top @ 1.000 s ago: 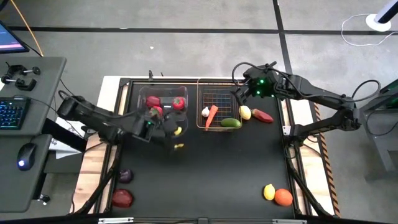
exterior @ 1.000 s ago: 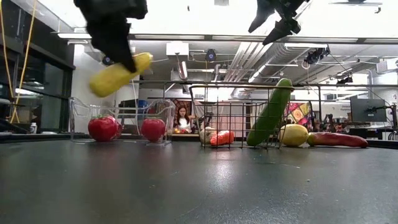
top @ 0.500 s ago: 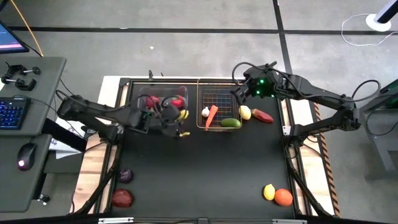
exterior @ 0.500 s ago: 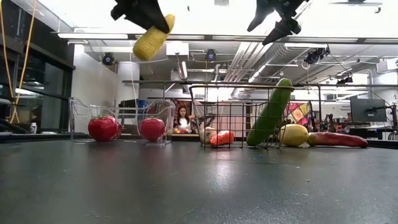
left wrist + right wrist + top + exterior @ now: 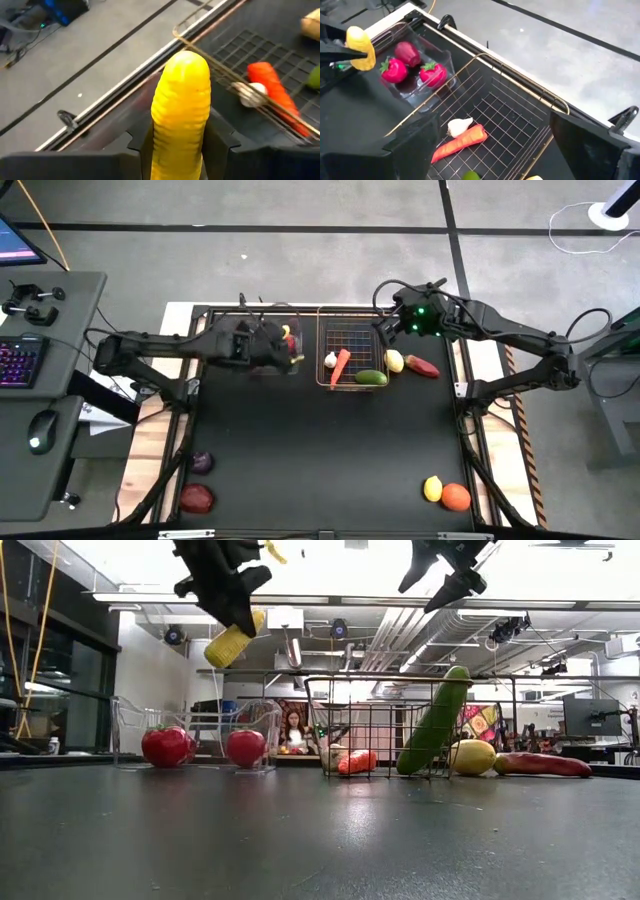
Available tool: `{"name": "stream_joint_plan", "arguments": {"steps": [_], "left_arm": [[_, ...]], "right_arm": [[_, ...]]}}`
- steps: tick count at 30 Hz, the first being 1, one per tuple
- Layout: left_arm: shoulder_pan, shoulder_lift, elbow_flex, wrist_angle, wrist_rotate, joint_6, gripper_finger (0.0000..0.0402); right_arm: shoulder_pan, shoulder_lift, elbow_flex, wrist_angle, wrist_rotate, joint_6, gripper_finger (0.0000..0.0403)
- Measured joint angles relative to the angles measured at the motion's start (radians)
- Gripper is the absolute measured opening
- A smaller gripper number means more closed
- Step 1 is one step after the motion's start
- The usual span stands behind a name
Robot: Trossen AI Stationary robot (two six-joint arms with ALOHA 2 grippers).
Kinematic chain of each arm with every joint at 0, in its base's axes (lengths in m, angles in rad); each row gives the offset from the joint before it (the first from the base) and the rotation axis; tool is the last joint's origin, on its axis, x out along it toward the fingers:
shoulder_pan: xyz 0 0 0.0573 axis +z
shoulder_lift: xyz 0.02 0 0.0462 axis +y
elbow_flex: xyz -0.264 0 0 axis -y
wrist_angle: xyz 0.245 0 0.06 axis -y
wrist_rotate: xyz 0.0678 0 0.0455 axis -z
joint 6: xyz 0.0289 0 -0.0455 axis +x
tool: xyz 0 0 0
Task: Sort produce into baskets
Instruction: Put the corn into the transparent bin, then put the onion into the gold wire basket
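My left gripper (image 5: 181, 145) grips one corn cob (image 5: 181, 107); my right gripper (image 5: 492, 145) hangs open above one wire basket (image 5: 520, 127). Its wrist view alone shows three red fruits (image 5: 412, 65) in the clear bin (image 5: 432, 87).

Robotics lab, exposed ceiling ducts (image 5: 400, 635), desk w/ keyboard (image 5: 17, 364) & mouse (image 5: 39, 442), concrete floor (image 5: 300, 260)

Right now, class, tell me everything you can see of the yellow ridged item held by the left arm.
The yellow ridged item is stubby with a rounded tip and shallow cross-ribs, like a toy corn cob or banana, and looks like smooth plastic. The left tool grips it between its two dark fingers, with the tip sticking out past them. It hangs tilted in the air above the clear plastic bin, touching only the fingers.
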Motion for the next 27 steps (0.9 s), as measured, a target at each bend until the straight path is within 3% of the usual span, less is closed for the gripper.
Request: {"name": "stream_joint_plan", "arguments": {"steps": [5, 11, 14, 20, 27], "left_arm": [[0.107, 0.0, 0.0, 0.001, 0.029, 0.052, 0.0123], [0.233, 0.001, 0.0, -0.024, 0.211, 0.024, 0.0172], [0.259, 0.006, 0.0, -0.024, 0.243, 0.026, 0.0202], [0.252, -0.001, 0.0, -0.033, 0.258, 0.016, 0.0251], [0.137, 0.0, 0.006, -0.071, 0.439, -0.07, 0.0259]], "right_arm": [[0.0, 0.0, 0.0, 0.0, 0.002, 0.005, 0.0367], [0.0, 0.0, 0.0, 0.0, 0.002, 0.023, 0.0367], [0.0, 0.0, 0.0, 0.0, 0.002, 0.009, 0.0367], [0.0, 0.0, 0.0, 0.003, 0.002, 0.004, 0.0367], [0.0, 0.0, 0.0, -0.01, -0.008, 0.039, 0.0367]]}}
